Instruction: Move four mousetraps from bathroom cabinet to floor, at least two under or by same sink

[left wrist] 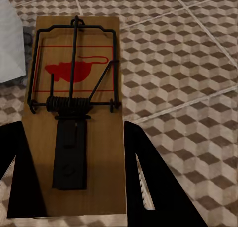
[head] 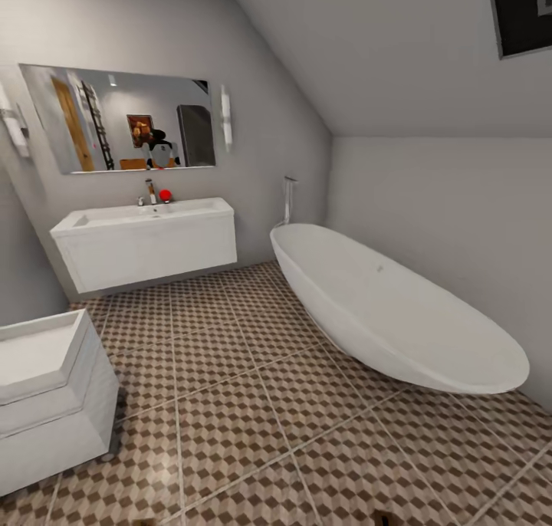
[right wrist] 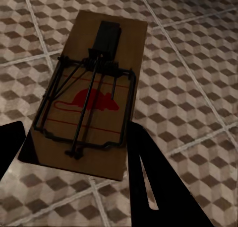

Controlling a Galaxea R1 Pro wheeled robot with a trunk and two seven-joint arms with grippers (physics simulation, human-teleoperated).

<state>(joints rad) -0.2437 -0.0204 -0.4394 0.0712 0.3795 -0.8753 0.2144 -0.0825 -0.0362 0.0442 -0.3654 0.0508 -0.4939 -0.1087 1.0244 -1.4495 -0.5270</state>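
The bathroom floor point(head: 253, 411) spread across the head view in cube-patterned tiles of brown, beige and white with pale grout lines. A long white bathtub point(head: 399, 311) stood on it along the right wall, tilted away toward the corner. Against the far wall hung a white sink unit point(head: 146, 242) with a tap and a small red object on its top, under a wide mirror point(head: 119, 118). A second white unit point(head: 46, 396) sat at the near left edge.

In the left wrist view, the left end effector point(left wrist: 74, 187) was clenched on a mousetrap point(left wrist: 77, 122): its two dark fingers pressed the long edges of a wooden board bearing a red mouse print, a black wire frame and a coiled spring, held above the tiles. In the right wrist view, the right end effector point(right wrist: 74, 157) gripped another mousetrap point(right wrist: 94, 93) of the same kind between its fingers, also over the tiled floor.
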